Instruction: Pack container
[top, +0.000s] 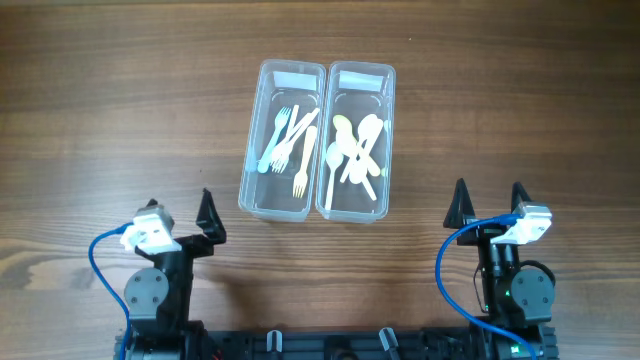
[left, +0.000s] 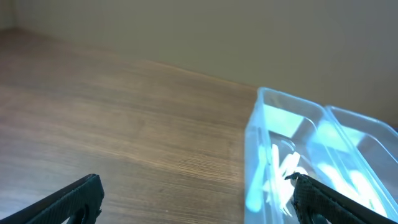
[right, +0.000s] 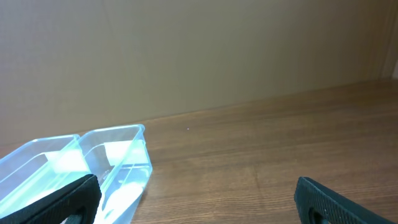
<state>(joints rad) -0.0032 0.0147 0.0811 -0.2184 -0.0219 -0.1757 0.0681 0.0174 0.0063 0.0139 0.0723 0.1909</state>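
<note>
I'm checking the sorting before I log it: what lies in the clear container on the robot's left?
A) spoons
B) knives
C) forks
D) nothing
C: in the overhead view the left container holds forks with their tines showing, while the spoons lie in the right container.

Overhead straight down, wrist views low, sharing containers (top: 275, 200)
</note>
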